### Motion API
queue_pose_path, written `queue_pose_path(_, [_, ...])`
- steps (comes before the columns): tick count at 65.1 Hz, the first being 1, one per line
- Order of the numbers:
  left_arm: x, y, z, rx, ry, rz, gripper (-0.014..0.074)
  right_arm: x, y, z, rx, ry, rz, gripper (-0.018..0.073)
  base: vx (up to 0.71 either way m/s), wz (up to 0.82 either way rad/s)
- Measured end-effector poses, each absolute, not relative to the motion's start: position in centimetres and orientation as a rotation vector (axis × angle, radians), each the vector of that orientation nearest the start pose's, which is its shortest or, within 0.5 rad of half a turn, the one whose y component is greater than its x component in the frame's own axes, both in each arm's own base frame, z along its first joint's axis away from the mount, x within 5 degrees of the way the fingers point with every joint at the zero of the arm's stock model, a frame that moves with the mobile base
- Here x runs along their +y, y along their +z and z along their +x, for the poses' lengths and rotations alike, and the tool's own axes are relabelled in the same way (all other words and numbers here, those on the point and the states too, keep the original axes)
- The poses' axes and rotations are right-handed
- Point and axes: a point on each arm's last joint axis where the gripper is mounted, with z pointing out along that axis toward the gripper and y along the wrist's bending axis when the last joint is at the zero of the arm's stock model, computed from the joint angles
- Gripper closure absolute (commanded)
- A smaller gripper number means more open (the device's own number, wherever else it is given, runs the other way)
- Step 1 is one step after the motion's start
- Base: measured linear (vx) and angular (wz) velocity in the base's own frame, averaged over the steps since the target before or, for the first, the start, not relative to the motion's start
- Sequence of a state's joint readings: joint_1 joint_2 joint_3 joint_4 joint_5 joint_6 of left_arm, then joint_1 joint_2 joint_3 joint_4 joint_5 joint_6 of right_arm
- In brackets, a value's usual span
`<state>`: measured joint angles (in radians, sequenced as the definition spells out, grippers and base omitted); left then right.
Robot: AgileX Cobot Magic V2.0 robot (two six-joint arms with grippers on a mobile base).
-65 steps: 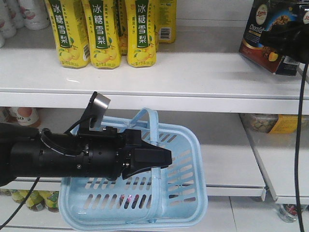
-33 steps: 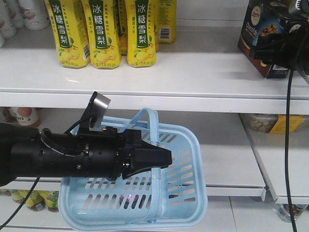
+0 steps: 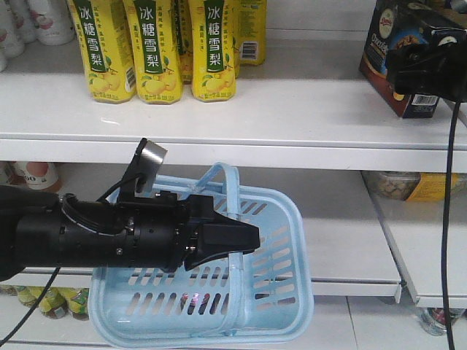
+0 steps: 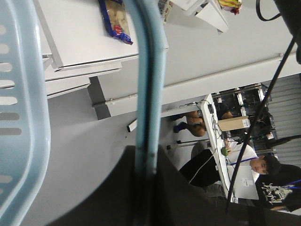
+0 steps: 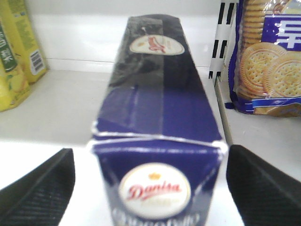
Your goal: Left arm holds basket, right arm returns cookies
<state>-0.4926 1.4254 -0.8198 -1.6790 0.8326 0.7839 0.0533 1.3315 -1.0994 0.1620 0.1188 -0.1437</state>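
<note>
The cookies [image 3: 392, 51], a dark navy box, stand upright on the top shelf at the far right. In the right wrist view the cookies [image 5: 155, 113] sit between my right gripper's [image 5: 150, 167] fingers [image 5: 42, 188], which are open with a gap on each side of the box. In the front view the right gripper [image 3: 425, 69] is in front of the box. The light blue basket [image 3: 270, 292] hangs below the middle shelf. My left gripper [image 3: 244, 237] is shut on its handle [image 4: 149, 84].
Yellow drink bottles [image 3: 157, 51] stand on the top shelf at the left. A slotted divider [image 5: 218, 42] and a blue biscuit bag [image 5: 270, 56] are just right of the box. A clear tub with a yellow label [image 3: 408, 186] lies on the lower shelf.
The cookies box went from tilted and lower to upright on the top shelf, and the right gripper opened. The left arm and basket have not moved.
</note>
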Motion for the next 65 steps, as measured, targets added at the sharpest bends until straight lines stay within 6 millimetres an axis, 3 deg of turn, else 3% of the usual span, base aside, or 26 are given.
queue_pose_path(39, [-19.3,27.9,21.7,2.268,-1.672,0.126,0.0599,1.8,41.5,23.9,1.816,0.088,-0.083,0.0025,0.00,0.00])
queue_pose_path(65, [-19.3,27.9,21.7,2.268,-1.672,0.126,0.0599,1.4,42.8,18.5,1.895,0.035,-0.152,0.0025,0.00,0.00])
